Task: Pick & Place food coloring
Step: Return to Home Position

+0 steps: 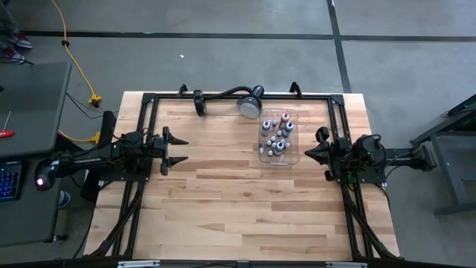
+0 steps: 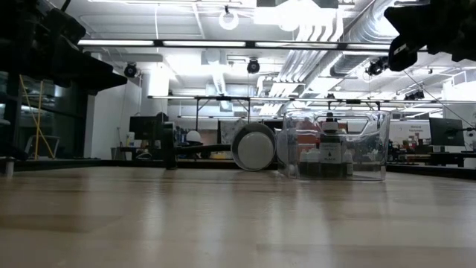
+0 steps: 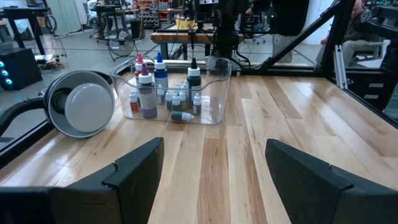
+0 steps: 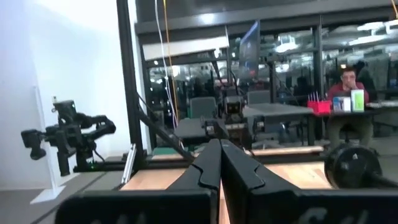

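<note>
While food coloring bottles (image 3: 148,99) sit inside clear tray (image 3: 212,113), left jaws gape empty; right jaws closed, empty.

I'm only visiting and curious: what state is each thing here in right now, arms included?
Clear tray: upright on the table, open-topped.
Food coloring bottles: in the tray, capped, mostly upright; one small one seems to lie flat.
Lamp head: on edge beside the tray.
Left gripper: open, empty, over the table's left side.
Right gripper: shut, empty, over the right side.
</note>
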Available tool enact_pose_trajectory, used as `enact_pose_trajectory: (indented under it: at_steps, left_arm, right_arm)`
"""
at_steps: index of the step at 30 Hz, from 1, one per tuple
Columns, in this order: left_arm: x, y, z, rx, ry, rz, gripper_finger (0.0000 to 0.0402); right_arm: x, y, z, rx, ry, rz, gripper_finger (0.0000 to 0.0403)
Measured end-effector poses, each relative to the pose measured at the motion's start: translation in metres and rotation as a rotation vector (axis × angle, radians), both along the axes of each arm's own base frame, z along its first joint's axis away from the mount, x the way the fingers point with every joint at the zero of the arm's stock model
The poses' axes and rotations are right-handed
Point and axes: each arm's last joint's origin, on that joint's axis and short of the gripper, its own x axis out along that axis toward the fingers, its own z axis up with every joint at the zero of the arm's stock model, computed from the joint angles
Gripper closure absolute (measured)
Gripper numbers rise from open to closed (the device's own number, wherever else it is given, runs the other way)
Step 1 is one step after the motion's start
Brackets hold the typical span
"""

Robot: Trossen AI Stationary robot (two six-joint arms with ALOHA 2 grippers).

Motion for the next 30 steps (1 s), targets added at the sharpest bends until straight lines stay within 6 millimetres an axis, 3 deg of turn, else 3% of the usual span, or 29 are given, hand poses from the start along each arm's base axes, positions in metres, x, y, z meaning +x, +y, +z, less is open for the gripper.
enact_pose_trajectory:
  at_steps: [9,18,30]
  left_arm:
    - [0.000,0.000,0.000,0.000,0.000,0.000,0.0124]
    - [0.000,0.000,0.000,0.000,0.000,0.000,0.0124]
    - [0.000,0.000,0.000,0.000,0.000,0.000,0.0124]
  right_arm:
    - [-0.001,0.001,-0.004,-0.017,-0.019,-0.001,0.0403]
    - [-0.001,-0.003,-0.024,0.002,0.179,-0.048,0.0403]
    - [0.001,-0.007,-0.033,-0.054,0.273,-0.113,0.0403]
